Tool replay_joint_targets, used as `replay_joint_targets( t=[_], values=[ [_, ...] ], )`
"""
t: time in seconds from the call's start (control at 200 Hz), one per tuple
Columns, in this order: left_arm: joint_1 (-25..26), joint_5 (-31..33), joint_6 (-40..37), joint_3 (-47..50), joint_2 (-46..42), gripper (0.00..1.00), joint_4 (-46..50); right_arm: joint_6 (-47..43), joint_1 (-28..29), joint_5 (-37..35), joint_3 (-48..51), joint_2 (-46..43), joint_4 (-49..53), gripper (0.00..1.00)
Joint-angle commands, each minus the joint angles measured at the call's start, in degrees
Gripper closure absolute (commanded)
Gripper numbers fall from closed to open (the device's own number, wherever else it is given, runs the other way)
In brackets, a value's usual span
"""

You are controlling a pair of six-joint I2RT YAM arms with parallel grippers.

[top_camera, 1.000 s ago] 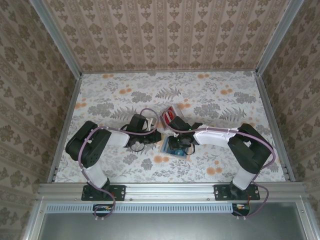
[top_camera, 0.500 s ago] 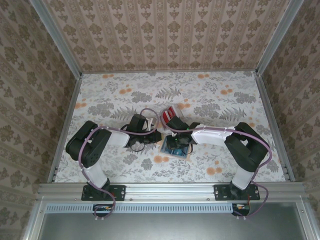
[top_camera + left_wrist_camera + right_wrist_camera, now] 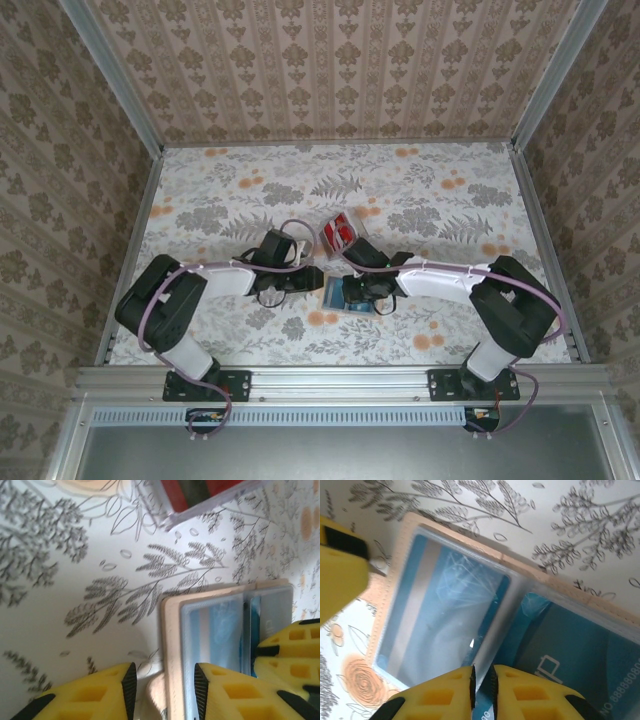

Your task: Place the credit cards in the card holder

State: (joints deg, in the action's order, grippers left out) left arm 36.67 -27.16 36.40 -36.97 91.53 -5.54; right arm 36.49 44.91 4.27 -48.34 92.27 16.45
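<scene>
Seen from overhead, the flowered table (image 3: 200,200) has the 2 arms (image 3: 440,275) meeting at its middle over the card holder (image 3: 334,294), which lies open. The credit cards (image 3: 342,230) sit just beyond it, not touching it. From up there the jaws are too small to read, but the wrist cameras settle it. The left gripper (image 3: 162,682) stands part-open, its 2 yellow fingers (image 3: 100,700) astride the holder's tan edge. The right gripper (image 3: 481,680) is pinched nearly closed on the edge of the clear sleeve (image 3: 445,610), which covers a blue card (image 3: 405,630).
</scene>
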Motion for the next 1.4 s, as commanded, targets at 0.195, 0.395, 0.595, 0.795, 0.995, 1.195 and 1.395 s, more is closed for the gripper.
replay_joint_targets(
  t=[0.195, 0.395, 0.595, 0.795, 0.995, 1.195, 1.395],
  values=[
    [-0.7, 3.5, -3.6, 0.5, -4.0, 0.55, 11.7, 1.1, 0.2, -2.9, 3.5, -1.2, -0.5, 0.8],
    [-0.7, 1.9, -2.5, 0.6, -3.4, 0.66, 9.4, 1.2, 0.1, -3.3, 4.0, -1.5, -0.9, 0.8],
    [-0.7, 0.5, -3.0, -1.9, -2.4, 0.91, 9.0, 1.3, 0.2, -3.8, 5.1, -3.7, -0.5, 0.8],
    [-0.7, -0.5, -2.8, -3.2, -5.7, 1.0, 10.9, 1.5, 0.0, -3.6, 4.8, -7.2, 0.3, 0.78],
    [-0.6, -1.5, 0.4, -3.1, -11.8, 1.0, 11.5, 5.8, 0.6, 2.0, 5.7, -8.9, -5.9, 0.64],
    [-0.4, -1.6, 2.3, -3.3, -15.9, 1.0, 12.1, 10.5, 0.9, 3.6, 7.9, -8.5, -12.9, 0.55],
    [0.0, -2.2, 3.0, -3.6, -15.4, 1.0, 11.8, 18.2, 1.0, 7.9, 12.2, -7.0, -27.9, 0.5]
  ],
)
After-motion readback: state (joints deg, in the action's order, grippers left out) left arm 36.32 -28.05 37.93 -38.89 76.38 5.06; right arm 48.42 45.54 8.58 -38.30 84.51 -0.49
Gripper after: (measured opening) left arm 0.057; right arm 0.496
